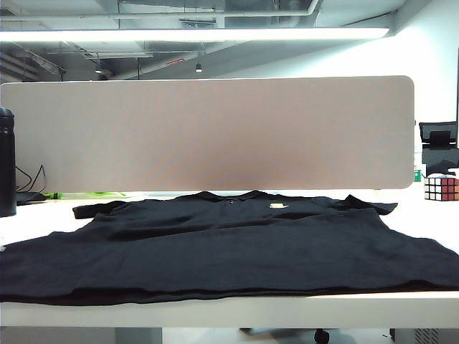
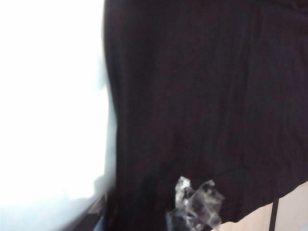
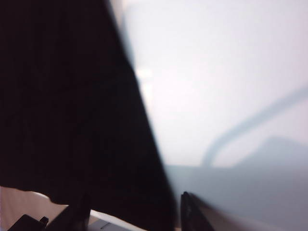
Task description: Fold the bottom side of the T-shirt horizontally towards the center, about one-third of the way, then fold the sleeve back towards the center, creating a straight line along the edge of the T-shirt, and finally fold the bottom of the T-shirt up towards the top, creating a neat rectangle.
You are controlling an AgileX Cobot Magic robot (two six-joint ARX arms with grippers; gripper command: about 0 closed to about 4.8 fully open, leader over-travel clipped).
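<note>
I see the T-shirt [image 1: 229,244] spread flat on the desk [image 1: 215,312] for folding, my left claw [image 2: 195,211] and right claw [image 3: 134,211] over its side edges, openings unclear.

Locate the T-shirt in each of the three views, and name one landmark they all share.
Exterior view: the T-shirt lies spread across the table, collar at the far side.
Left wrist view: black cloth fills most of the picture, with the left gripper near its edge.
Right wrist view: cloth fills one side, by the right gripper.
Shared landmark: the white table.
</note>
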